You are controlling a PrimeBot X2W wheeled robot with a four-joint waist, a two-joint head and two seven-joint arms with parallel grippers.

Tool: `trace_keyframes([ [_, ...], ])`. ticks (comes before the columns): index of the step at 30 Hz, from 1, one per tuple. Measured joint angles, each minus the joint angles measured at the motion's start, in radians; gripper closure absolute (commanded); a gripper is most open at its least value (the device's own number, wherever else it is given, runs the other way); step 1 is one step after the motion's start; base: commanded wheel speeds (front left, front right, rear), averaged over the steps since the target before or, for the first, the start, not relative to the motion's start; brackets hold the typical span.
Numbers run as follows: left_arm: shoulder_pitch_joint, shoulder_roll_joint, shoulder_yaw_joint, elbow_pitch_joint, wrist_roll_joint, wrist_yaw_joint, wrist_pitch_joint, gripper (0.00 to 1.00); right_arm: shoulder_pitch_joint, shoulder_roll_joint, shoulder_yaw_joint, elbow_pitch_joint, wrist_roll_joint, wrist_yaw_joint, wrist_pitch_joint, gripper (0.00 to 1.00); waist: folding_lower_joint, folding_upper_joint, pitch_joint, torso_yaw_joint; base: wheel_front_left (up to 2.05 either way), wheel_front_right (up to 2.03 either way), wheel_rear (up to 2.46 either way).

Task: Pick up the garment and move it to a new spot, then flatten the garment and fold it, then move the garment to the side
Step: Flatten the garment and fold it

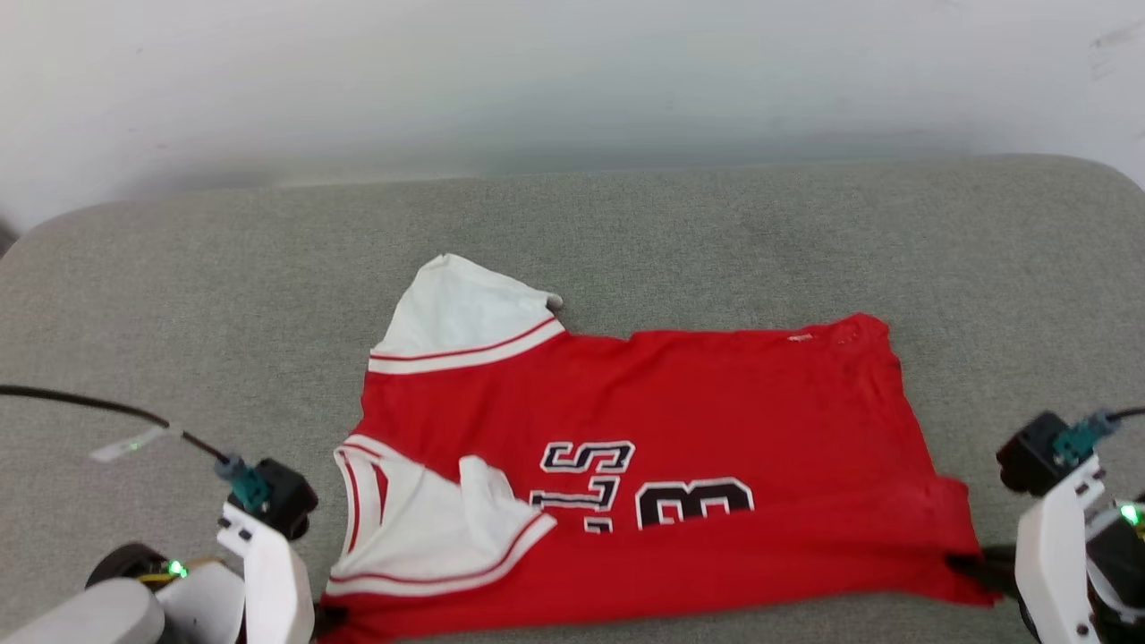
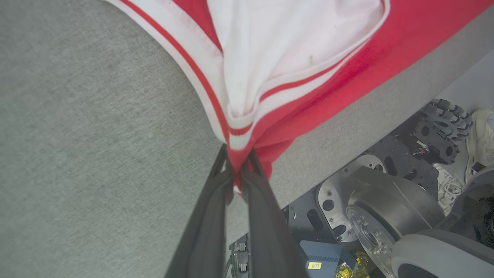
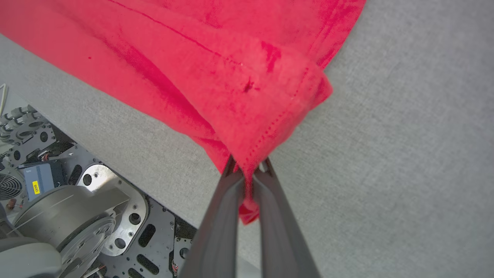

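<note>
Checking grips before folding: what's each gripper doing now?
Left gripper: shut on the red jersey T-shirt with white sleeves.
Right gripper: shut on its red hem corner.

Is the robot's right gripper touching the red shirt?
Touching. The right wrist view shows the right gripper closed tight on a bunched corner of the red shirt.

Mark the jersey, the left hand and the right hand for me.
jersey [image 1: 716, 402]: head view, red body, clear of the lettering.
left hand [image 2: 240, 162]: left wrist view, between its fingertips, pinching the jersey.
right hand [image 3: 249, 166]: right wrist view, between its fingertips, pinching the jersey's red hem.
</note>
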Motion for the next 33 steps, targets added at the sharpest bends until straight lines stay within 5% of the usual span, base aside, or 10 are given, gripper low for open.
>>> trace_keyframes([
  [6, 0.061, 0.004, -0.022, -0.008, -0.012, 0.021, -0.021, 1.0, 0.127, -0.027, -0.03, -0.016, 0.031, 0.0, 0.01, 1.0, 0.0, 0.0, 0.002, 0.001, 0.0, 0.0, 0.0],
  [12, 0.093, -0.022, -0.053, 0.043, -0.003, 0.021, -0.028, 1.0, 0.206, 0.019, -0.048, 0.031, 0.014, 0.0, 0.004, 0.96, 0.0, 0.0, 0.013, 0.001, 0.0, 0.0, 0.0],
  [13, 0.097, -0.028, -0.055, 0.051, 0.0, 0.021, -0.031, 0.58, 0.212, 0.029, -0.054, 0.038, 0.009, 0.0, -0.002, 0.52, 0.0, 0.0, 0.012, 0.001, 0.0, 0.0, 0.0],
  [14, 0.099, -0.034, -0.054, 0.057, 0.004, 0.021, -0.043, 0.0, 0.216, 0.037, -0.064, 0.042, 0.002, 0.0, -0.013, 0.0, -0.0001, 0.0, 0.011, 0.002, 0.0, 0.0, 0.0],
  [25, -0.003, 0.023, 0.068, 0.011, 0.038, 0.035, -0.161, 0.0, 0.208, 0.072, -0.318, -0.016, -0.208, 0.0, -0.247, 0.0, 0.0, 0.0, -0.011, -0.003, 0.0, 0.0, 0.0],
  [33, -0.145, -0.036, 0.137, 0.084, 0.159, 0.077, -0.293, 0.0, 0.241, 0.31, -0.623, -0.076, -0.502, 0.0, -0.483, 0.0, 0.0, 0.0, 0.028, -0.026, 0.0, 0.0, 0.0],
])
